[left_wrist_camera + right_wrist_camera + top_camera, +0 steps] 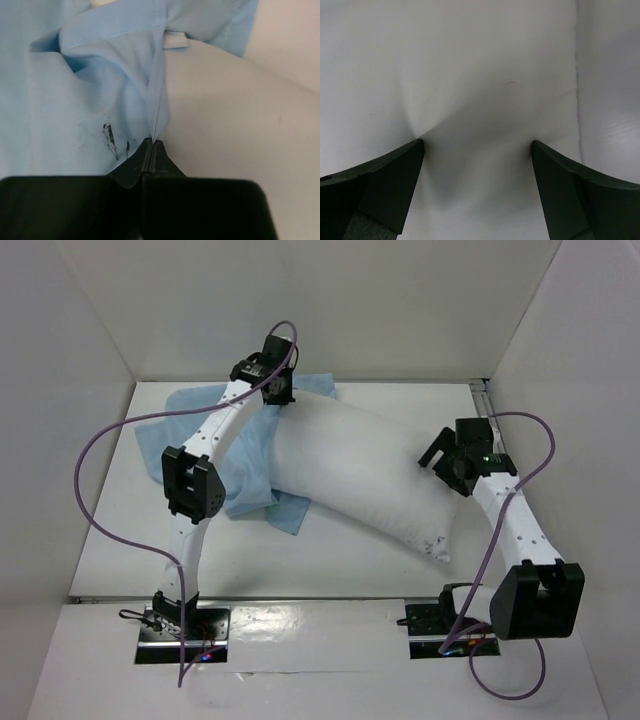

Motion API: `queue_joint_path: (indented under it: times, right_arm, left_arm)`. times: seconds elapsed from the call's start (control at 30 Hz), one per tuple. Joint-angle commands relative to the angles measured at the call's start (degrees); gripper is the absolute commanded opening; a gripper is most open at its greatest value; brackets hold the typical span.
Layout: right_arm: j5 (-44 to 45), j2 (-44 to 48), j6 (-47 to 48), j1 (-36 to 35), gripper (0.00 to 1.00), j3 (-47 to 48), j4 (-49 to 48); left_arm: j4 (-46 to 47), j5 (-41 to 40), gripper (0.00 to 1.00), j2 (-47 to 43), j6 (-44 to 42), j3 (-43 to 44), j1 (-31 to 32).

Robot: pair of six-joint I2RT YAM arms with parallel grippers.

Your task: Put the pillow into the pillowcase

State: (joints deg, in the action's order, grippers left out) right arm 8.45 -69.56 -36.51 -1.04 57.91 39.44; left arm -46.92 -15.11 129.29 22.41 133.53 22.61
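Top external first: where is the pillow? (Mei)

Lying slantwise on the table. Its far-left end seems to sit just inside the pillowcase; most of it is outside. (Jon)

And the jaws? (Mei)

Left gripper is pinched tight on a fold of the hem, at the mouth. Right gripper is spread wide, its fingers pressing into the pillow's right end, and the white cover dimples between them. (Jon)

What could go wrong? (Mei)

The pillowcase is thin, smooth blue cloth, limp and creased. Held by one fold only, the mouth may sag shut, and a push would then bunch the cloth ahead of the pillow rather than let it slide in. The hem could also slip out of that narrow pinch. (Jon)

And the pillow itself? (Mei)

Plump, soft, rounded. It gives under pressure, so spread fingers may sink in or skid over the cover instead of driving it. Pushed off-axis, it could swing away from the opening. (Jon)
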Motion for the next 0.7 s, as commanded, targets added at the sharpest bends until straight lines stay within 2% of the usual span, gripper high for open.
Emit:
queue_joint_path:
  times: [0.0,0.03,0.07,0.1,0.13,0.17,0.2,0.27,0.4,0.5,0.6,0.67]
  right_arm:
    - [-15.0,-3.3,7.4,0.4,0.93,-3.0,-9.3]
    - [-21.7,-4.9,7.4,0.4,0.79,-3.0,-10.9]
    - [-24.9,-4.9,7.4,0.4,0.62,-3.0,-15.1]
    - [-27.0,-4.9,6.6,-1.7,0.23,-3.6,-16.9]
    - [-28.9,-4.9,5.8,-2.8,0.11,-3.6,-18.8]
    - [-28.9,-3.2,5.2,-4.0,0.04,-3.6,-20.3]
    - [-28.4,-2.5,4.5,-6.2,0.0,-2.5,-21.8]
    - [-27.9,-0.3,3.0,-7.7,0.0,-1.1,-23.1]
    - [-27.9,2.3,0.7,-11.1,0.0,6.4,-23.8]
    - [-22.6,4.8,-0.9,-14.9,0.0,11.1,-22.0]
    - [-18.1,8.4,-3.7,-17.8,0.0,9.0,-21.5]
    - [-12.4,11.1,-5.3,-20.0,0.0,3.5,-20.6]
  left_arm:
    - [3.2,7.5,0.0,-1.8,-2.2,2.8,1.1]
    - [3.8,9.1,0.0,-2.4,-2.9,2.8,2.3]
    - [4.3,10.4,0.0,-2.9,-3.4,2.8,3.2]
    - [4.3,12.5,0.0,-3.7,-4.0,2.8,4.2]
    - [4.3,14.0,0.0,-3.7,-4.7,2.8,6.2]
    - [4.9,15.4,0.0,-4.5,-5.3,2.8,7.3]
    - [4.9,18.9,0.0,-5.1,-5.3,2.8,8.2]
    - [4.9,22.9,0.0,-5.1,-4.3,3.3,10.6]
    - [6.3,39.2,0.0,-5.1,1.3,6.5,14.1]
    - [8.0,45.2,0.0,-6.6,5.3,7.2,17.4]
    - [13.2,43.5,0.0,-10.9,7.7,-0.4,17.4]
    - [13.3,40.0,0.0,-10.9,7.7,-1.5,16.5]
